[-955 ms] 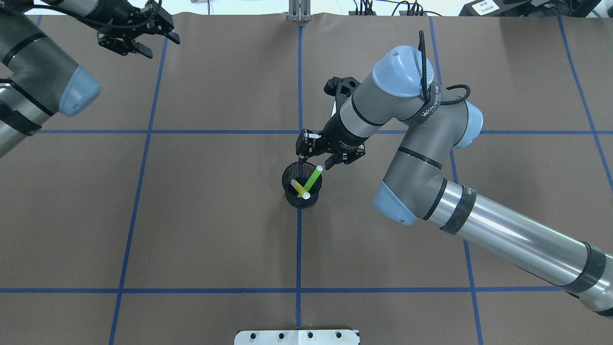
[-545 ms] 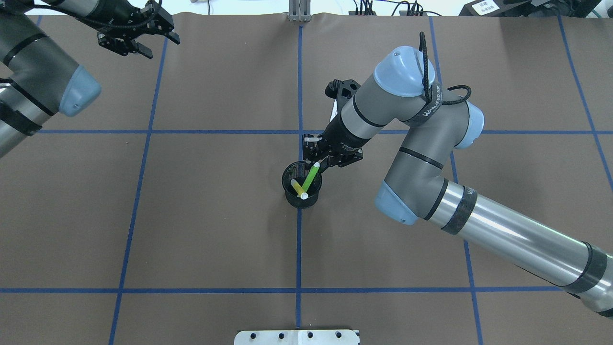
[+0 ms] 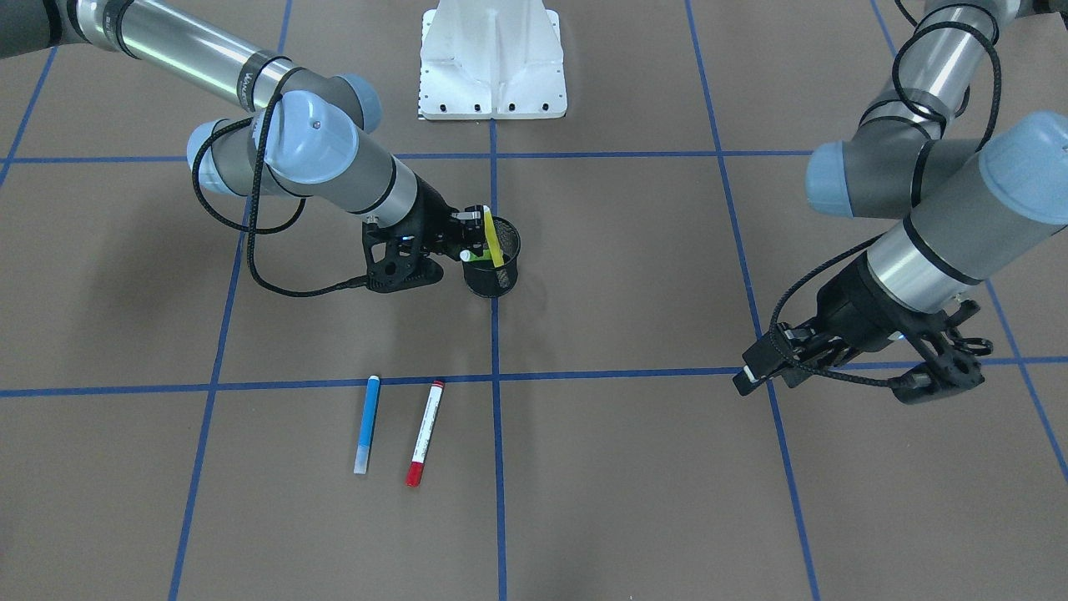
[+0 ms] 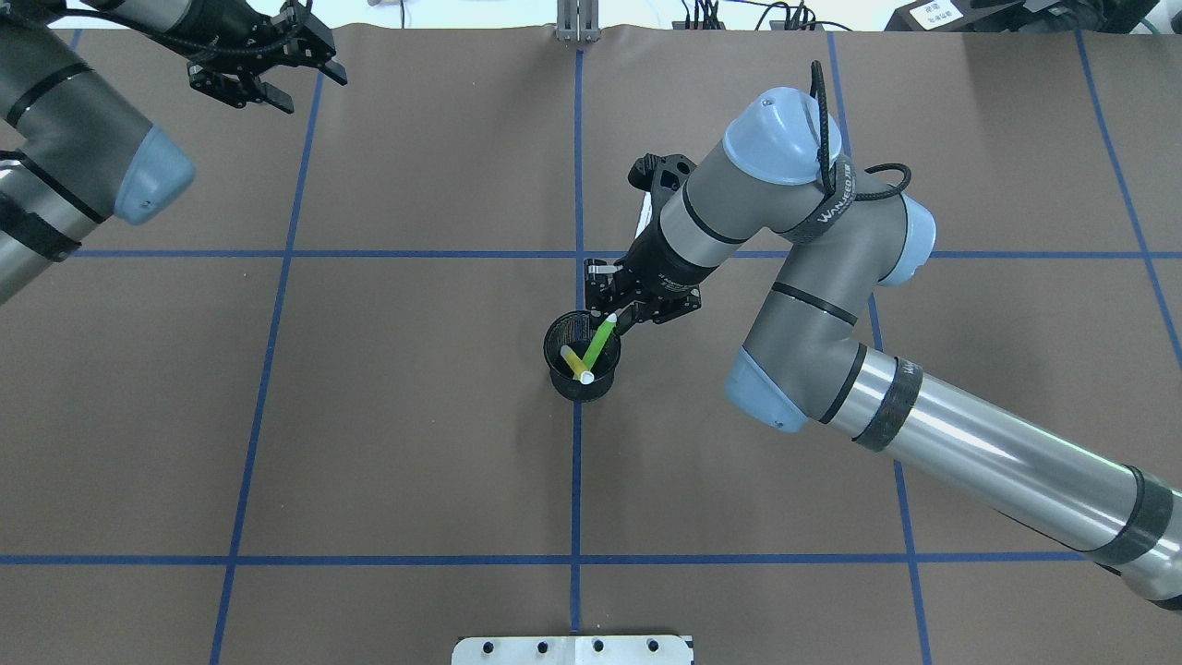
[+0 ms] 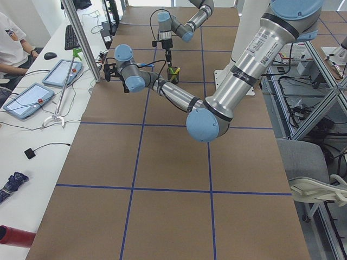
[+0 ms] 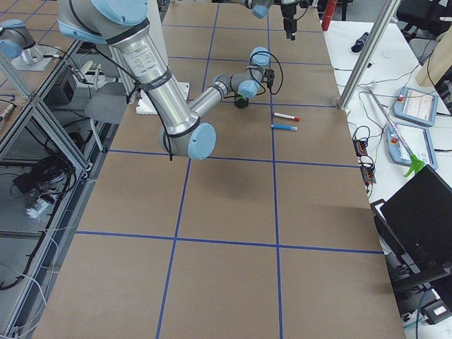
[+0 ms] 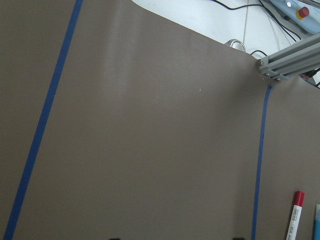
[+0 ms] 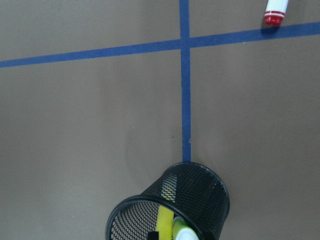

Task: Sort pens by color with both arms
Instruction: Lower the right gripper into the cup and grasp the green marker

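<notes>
Brown table (image 4: pixel 416 416): right tool (image 4: pixel 617 319) closing on light green pen (image 4: pixel 600 340) at mesh cup's (image 4: pixel 557 369) 1 o'clock, lift next; left tool (image 4: pixel 305 85) wide.

Place: robotics lab
Work surface: brown-covered desk (image 4: pixel 416 416) gridded with blue tape (image 4: pixel 369 560)
Surroundings: aluminium frame posts (image 5: pixel 81 40), teach pendants (image 5: pixel 64 73), keyboard (image 5: pixel 71 37), seated person (image 5: pixel 8 43) at side bench (image 5: pixel 32 179)

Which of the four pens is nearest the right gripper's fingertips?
The light green pen: the right gripper is closing on its upper end. The yellow pen sits lower in the mesh cup; the blue pen and red-capped pen lie flat, far off.
</notes>
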`<state>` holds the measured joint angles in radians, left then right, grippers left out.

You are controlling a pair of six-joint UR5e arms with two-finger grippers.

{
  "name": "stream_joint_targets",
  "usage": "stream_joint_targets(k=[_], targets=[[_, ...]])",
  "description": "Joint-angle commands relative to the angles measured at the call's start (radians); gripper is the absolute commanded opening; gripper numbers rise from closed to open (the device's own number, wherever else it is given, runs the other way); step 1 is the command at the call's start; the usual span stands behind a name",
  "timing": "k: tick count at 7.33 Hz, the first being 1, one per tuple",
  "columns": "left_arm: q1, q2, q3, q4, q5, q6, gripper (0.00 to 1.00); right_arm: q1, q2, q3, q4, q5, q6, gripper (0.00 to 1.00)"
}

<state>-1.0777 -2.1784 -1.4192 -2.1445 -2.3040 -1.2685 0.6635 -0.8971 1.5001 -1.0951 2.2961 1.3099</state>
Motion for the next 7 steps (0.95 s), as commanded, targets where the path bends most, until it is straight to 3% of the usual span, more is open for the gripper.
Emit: stream_joint_targets(k=[1,5,6,7], targets=[[-0.001,0.0,-0.003,0.0,0.0,0.0,0.81,0.005,0.003,-0.004,-0.003,-0.001,-0.001,0.4],[-0.001,0.0,-0.003,-0.002,0.0,0.0,0.81,0.008,0.026,-0.031,-0.005,-0.001,-0.001,0.4],[-0.001,0.0,-0.003,-0.002,0.0,0.0,0.81,0.008,0.026,-0.031,-0.005,-0.003,-0.001,0.33],[-0.001,0.002,-0.003,-0.003,0.0,0.0,0.81,0.007,0.021,-0.031,-0.005,-0.001,-0.003,0.18]])
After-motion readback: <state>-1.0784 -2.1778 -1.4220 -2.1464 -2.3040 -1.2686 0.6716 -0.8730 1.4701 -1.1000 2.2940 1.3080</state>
